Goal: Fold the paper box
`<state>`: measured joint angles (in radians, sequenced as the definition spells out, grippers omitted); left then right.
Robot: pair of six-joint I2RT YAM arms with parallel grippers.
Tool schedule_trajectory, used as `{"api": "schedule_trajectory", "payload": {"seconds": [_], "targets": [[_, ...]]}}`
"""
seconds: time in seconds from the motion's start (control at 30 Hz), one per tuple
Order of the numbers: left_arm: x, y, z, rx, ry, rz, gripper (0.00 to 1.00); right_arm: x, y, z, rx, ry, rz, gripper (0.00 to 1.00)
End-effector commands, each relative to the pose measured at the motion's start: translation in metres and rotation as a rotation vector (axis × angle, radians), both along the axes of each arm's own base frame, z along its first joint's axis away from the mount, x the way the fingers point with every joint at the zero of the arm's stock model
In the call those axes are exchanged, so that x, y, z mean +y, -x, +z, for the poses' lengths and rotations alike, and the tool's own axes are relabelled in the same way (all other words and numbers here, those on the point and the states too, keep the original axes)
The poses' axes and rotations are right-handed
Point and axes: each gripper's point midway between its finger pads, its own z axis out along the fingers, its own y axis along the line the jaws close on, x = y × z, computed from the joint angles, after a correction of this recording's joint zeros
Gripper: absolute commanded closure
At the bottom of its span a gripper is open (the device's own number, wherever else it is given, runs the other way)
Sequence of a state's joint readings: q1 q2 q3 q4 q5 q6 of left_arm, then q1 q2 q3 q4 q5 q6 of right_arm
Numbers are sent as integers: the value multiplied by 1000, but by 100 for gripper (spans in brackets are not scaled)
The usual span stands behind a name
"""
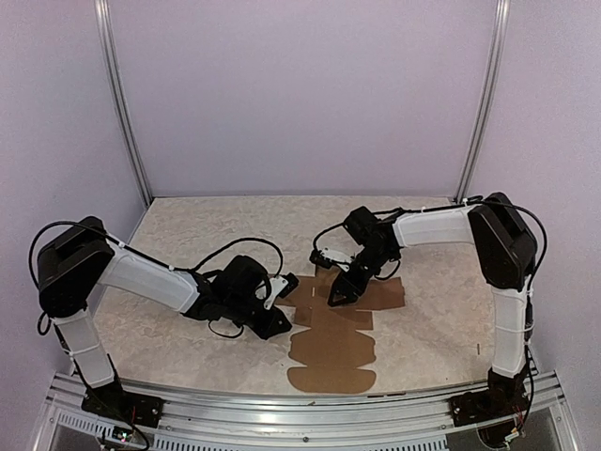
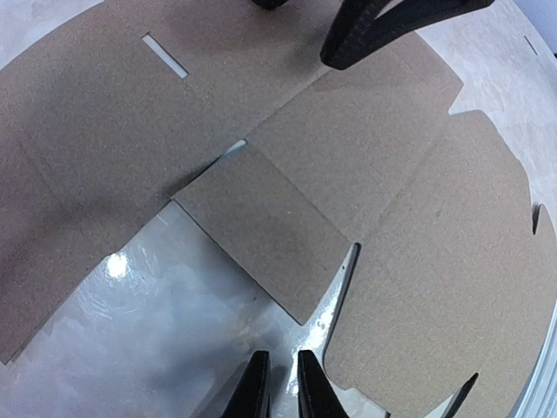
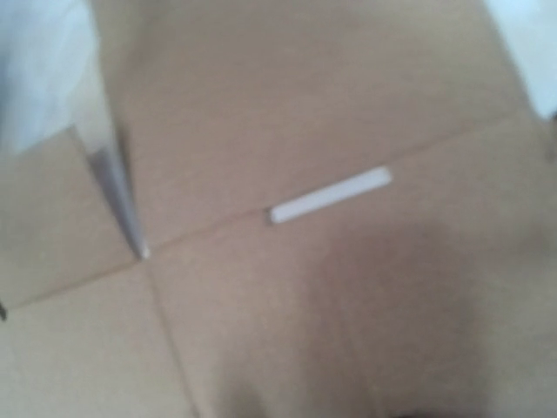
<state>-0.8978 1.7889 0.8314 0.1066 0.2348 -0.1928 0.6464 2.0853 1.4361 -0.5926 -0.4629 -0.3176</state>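
Note:
The paper box [image 1: 333, 352] lies as a flat brown die-cut sheet on the table in front of the arms. My left gripper [image 1: 282, 327] is low at the sheet's left edge. In the left wrist view the left gripper [image 2: 283, 387] is almost closed and empty over bare table, just short of a square flap [image 2: 261, 226]. My right gripper [image 1: 338, 297] points down onto the sheet's far panels. Its fingers [image 2: 374, 30] show spread apart, tips at the cardboard. The right wrist view shows only blurred cardboard [image 3: 287, 305] with a slot [image 3: 331, 196].
The speckled tabletop [image 1: 188, 235] surrounds the sheet. A metal rail [image 1: 282, 404] runs along the near edge by the arm bases. Purple walls and two upright metal posts [image 1: 122, 103] close the back. The two grippers are close together, only the right one over the sheet.

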Motion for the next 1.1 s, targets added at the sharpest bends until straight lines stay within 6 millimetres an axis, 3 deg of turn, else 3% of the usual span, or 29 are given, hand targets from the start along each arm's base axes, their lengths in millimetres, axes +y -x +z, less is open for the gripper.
{"api": "schedule_trajectory", "payload": {"seconds": [0.0,0.43,0.73,0.83,1.07], "targets": [[-10,-12,3,-42,18,-3,88,-21,17,-17,-22,120,22,42],[-31,-27,13,-103,70,-9,89,-26,29,-45,-99,240,55,46],[-48,3,44,-71,246,-149,84,-29,30,-55,-87,258,44,46],[-53,12,43,-34,275,-188,80,-29,30,-57,-82,259,39,46],[-68,12,35,-24,269,-218,76,-30,36,-63,-51,259,39,46]]}}
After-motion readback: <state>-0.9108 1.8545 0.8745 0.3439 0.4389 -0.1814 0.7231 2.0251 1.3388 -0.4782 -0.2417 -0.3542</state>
